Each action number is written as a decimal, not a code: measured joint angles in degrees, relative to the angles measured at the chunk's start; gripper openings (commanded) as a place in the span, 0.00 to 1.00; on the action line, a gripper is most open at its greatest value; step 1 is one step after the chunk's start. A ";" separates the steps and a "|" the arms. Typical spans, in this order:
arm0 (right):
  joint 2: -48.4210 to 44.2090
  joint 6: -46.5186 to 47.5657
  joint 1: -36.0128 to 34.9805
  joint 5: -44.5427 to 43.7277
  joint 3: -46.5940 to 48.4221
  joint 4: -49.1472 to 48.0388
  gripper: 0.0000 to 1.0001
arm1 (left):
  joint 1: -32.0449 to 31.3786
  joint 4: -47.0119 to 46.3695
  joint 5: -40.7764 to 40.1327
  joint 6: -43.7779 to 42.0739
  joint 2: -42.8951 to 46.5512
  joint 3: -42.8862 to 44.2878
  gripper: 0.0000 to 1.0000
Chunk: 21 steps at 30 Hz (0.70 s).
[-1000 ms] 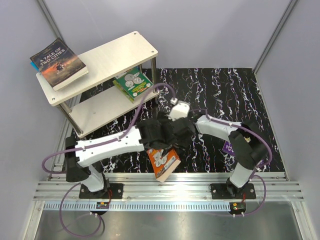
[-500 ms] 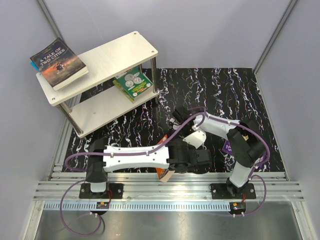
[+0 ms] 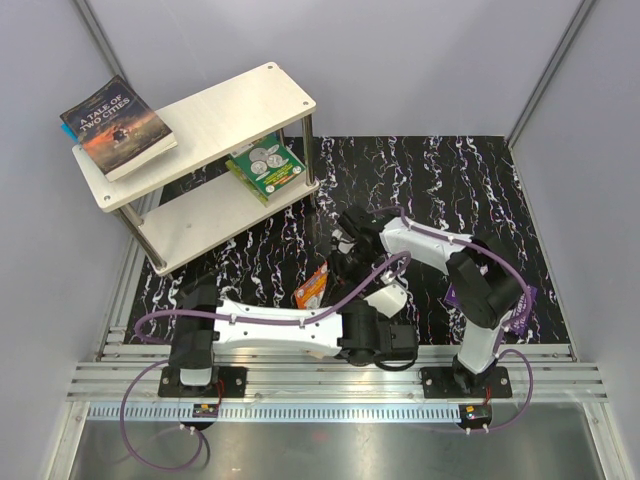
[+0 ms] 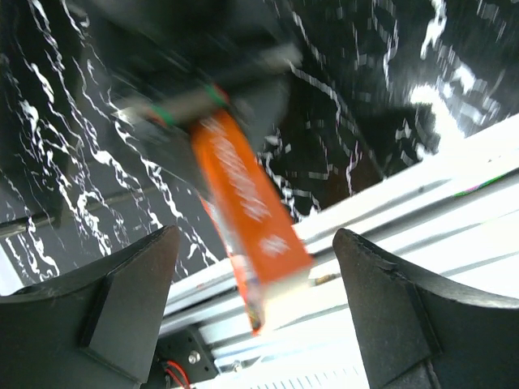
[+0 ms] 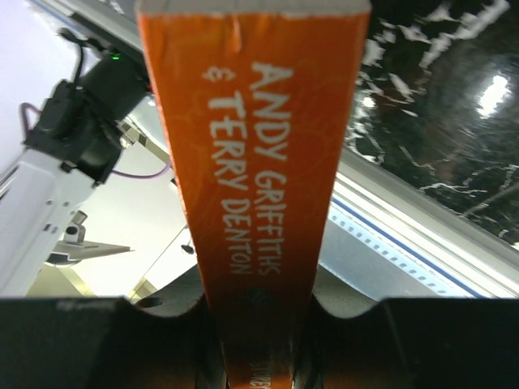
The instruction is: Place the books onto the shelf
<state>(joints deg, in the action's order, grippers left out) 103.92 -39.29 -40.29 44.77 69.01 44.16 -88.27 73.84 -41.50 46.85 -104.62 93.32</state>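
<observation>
Tough viewing from the left wrist: the book is smeared, and the dark shape at the top of the shot is too blurred to make out. The orange book [image 4: 247,215] shows as a streak hanging between the fingers [image 4: 122,300] of the left gripper [image 4: 253,243], which stand wide apart with clear air on both sides. It has hold of nothing.

From above, that gripper sits low by the near rail, its fingertips hidden under its own wrist.

The right gripper [image 5: 261,332] is clamped on the book's lower end. The spine faces its camera, reading "Andy Griffiths & Terry Denton", with the title below cut off by the jaws. The long axis runs straight out from the jaws. From overhead the book is lifted off the black marbled table [image 3: 430,180] mid-table, seen nearly edge on, slanting from the gripper down toward the near left.

A purple book [image 3: 522,310] lies mostly buried under the right arm, only corners showing. On the lower shelf [image 3: 215,110], toward the right end, a green book [image 3: 266,166] is half tucked under the top board. A dark book [image 3: 118,125] lies flat on the top board's left end and overhangs it.
</observation>
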 measured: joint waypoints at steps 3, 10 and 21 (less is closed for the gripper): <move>0.55 0.04 0.00 0.37 2.69 0.83 0.00 | -0.81 -0.02 1.14 0.46 0.00 -1.57 0.85; 2.10 0.39 0.07 1.11 4.02 1.99 0.00 | -1.33 0.59 1.62 2.86 0.02 -3.39 0.76; 0.48 -2.01 0.28 2.69 1.27 1.49 0.00 | 1.57 -2.01 1.90 6.05 2.73 -12.94 0.23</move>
<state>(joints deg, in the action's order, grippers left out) 104.40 -41.30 -40.01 47.46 70.28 45.65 -86.70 71.83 -39.59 52.90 -101.89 80.38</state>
